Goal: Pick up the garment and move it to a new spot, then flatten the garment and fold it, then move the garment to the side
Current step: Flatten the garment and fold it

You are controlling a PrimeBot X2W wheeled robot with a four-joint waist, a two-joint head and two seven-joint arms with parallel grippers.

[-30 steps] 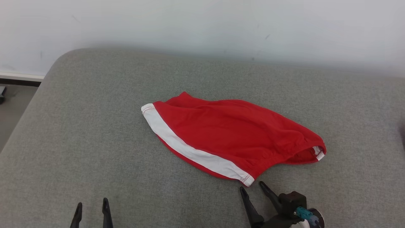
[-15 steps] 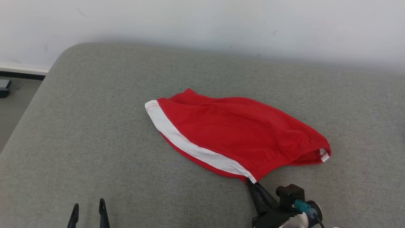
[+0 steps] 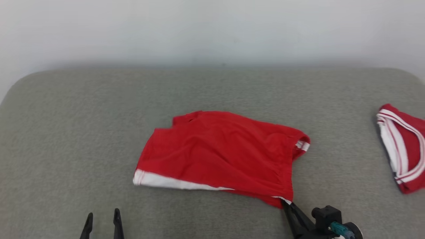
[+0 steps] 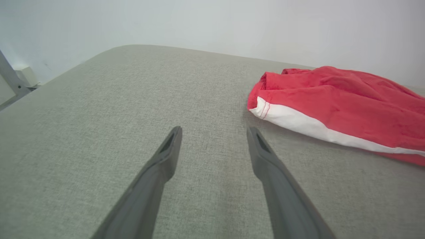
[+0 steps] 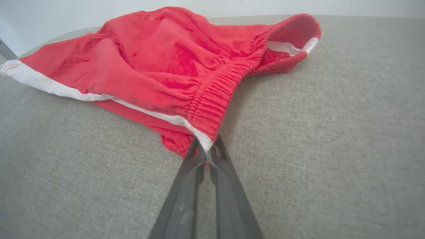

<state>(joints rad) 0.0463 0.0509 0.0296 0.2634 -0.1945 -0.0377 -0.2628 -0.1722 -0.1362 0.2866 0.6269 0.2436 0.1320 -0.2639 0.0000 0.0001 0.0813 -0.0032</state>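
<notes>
The garment (image 3: 219, 152) is a pair of red shorts with a white side stripe, lying loosely spread on the grey cushioned surface (image 3: 83, 132). My right gripper (image 3: 287, 204) is shut on the waistband corner nearest me. In the right wrist view its two dark fingers pinch the white-edged corner of the garment (image 5: 172, 66) at my right gripper (image 5: 206, 149). My left gripper (image 3: 102, 215) stands open at the lower left, well clear of the cloth. In the left wrist view my left gripper (image 4: 214, 131) has bare fabric between its fingers, with the garment (image 4: 338, 103) off to the right.
A second red garment with white trim (image 3: 403, 146) lies at the surface's right edge. A pale wall (image 3: 212, 30) runs behind the surface. The surface's rounded far-left corner (image 3: 20, 83) drops away.
My right gripper has shut on the garment's near waistband corner. The head camera has turned right, bringing the second red garment into view. The garment has shifted and lies differently.
</notes>
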